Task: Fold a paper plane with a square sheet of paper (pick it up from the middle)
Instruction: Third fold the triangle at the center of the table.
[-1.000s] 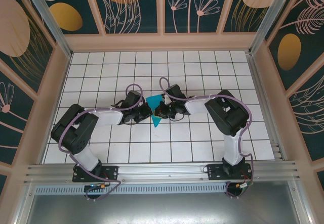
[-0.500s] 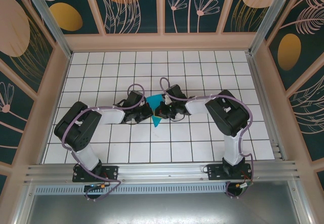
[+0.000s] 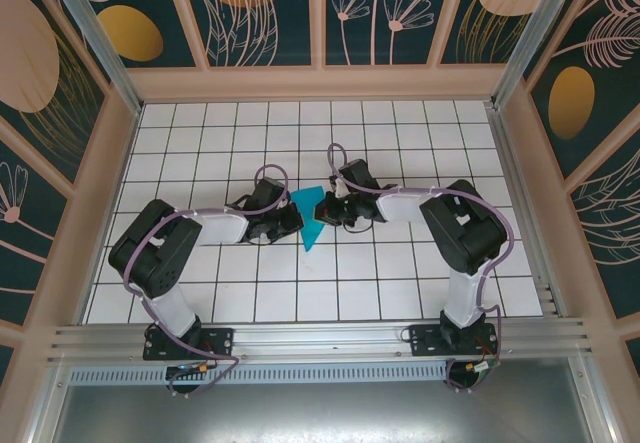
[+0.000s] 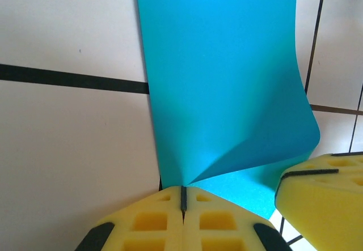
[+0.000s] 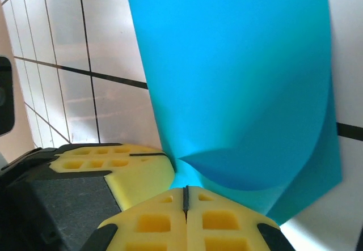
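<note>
Left gripper (image 4: 183, 197) has its yellow pads pressed together on an edge of the blue paper (image 3: 304, 203), and the sheet rises out of the seam between them in a soft, curling crease. The right gripper (image 5: 185, 197) is clamped the same way on the paper from the opposite side. From above, the two arms reach in from left and right and meet near the middle of the tiled table (image 3: 400, 263), with the paper squeezed between them, so each gripper has the sheet straight ahead of its own tips. They are so close that a pad of the other one sits just beside each pinch in the wrist views. The paper's long axis runs far to near, across the line joining the grippers. Its wider part lies on the far side and a narrow point reaches toward the arm bases. Neither arm looks nearer than the other, since both hold it about midway along its length. Any coming fold, I judge, turns on those two pinches staying opposite each other across that axis. Both pinch points are covered by the gripper bodies from above. The wrist views cut the sheet off at the top, so its far edge and full outline are out of frame. How many layers each pinch holds, and whether the paper's underside touches the tiles, I cannot tell.
</note>
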`<action>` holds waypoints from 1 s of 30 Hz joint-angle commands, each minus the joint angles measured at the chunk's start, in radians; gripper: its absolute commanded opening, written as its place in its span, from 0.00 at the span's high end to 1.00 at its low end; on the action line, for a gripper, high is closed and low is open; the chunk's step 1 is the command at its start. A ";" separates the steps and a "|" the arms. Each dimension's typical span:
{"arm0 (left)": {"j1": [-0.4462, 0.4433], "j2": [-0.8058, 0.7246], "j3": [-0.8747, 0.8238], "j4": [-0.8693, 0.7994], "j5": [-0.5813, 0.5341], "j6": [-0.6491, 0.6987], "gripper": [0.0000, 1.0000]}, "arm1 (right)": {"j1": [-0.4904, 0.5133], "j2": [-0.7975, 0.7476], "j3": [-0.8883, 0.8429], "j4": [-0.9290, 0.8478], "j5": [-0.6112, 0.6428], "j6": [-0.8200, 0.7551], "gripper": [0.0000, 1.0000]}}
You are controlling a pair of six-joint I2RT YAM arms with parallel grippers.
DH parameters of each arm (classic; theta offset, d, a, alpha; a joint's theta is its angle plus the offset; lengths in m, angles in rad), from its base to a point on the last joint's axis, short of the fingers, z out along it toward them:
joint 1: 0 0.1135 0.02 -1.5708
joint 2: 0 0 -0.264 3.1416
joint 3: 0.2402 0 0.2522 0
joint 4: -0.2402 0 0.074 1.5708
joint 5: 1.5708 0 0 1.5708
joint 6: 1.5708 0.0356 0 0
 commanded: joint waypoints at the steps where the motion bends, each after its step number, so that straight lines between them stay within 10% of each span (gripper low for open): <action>1: -0.006 0.043 0.013 -0.070 -0.013 0.041 1.00 | 0.000 0.024 0.028 -0.041 0.007 -0.043 1.00; 30: -0.029 -0.131 0.061 -0.028 -0.010 0.005 0.94 | -0.009 0.024 -0.120 0.021 0.119 0.092 1.00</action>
